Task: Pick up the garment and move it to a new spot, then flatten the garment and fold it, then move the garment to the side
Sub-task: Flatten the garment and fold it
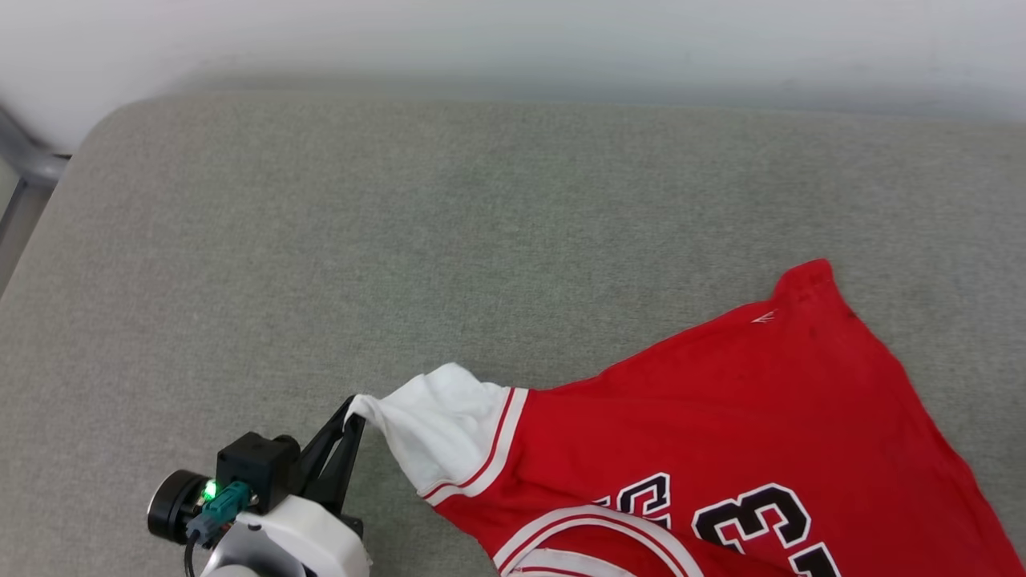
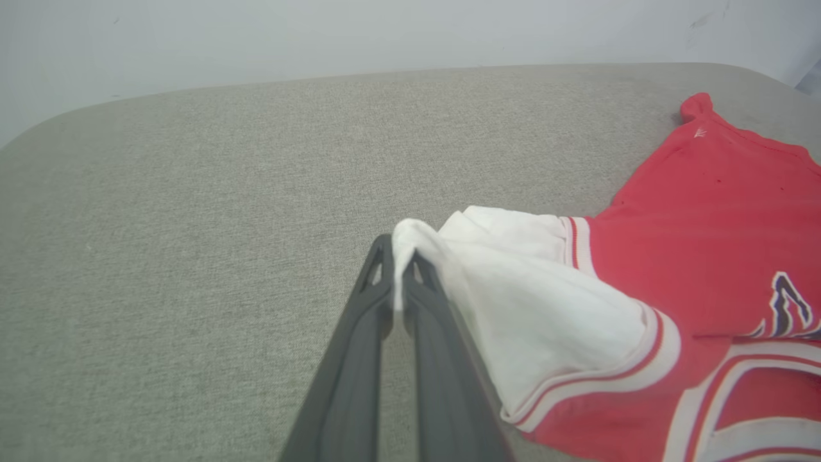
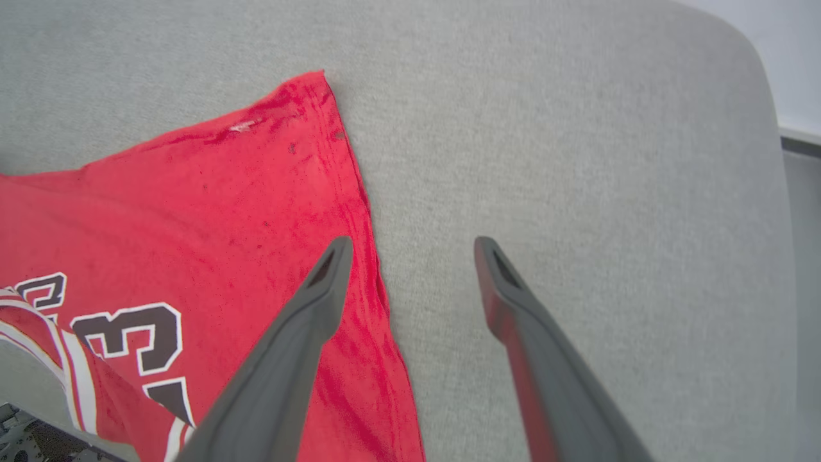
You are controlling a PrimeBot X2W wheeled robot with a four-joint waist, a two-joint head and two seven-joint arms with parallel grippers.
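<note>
The garment (image 1: 721, 417), a red jersey with black white-edged "23" lettering, lies spread on the grey surface (image 1: 401, 240) at the lower right of the head view. Its white sleeve (image 1: 445, 425) stretches left to my left gripper (image 1: 353, 413), which is shut on the sleeve's tip. The left wrist view shows both dark fingers pinching that white cloth (image 2: 410, 247), with the red body (image 2: 718, 212) trailing right. My right gripper (image 3: 414, 247) hovers open over the jersey's side edge (image 3: 372, 269), one finger over red cloth, the other over bare grey fabric.
The grey padded surface has a rounded far-left corner (image 1: 120, 120) against a white wall (image 1: 513, 40). A metal frame (image 1: 28, 160) and floor lie beyond its left edge. The right wrist view shows the surface's rounded right edge (image 3: 770, 128).
</note>
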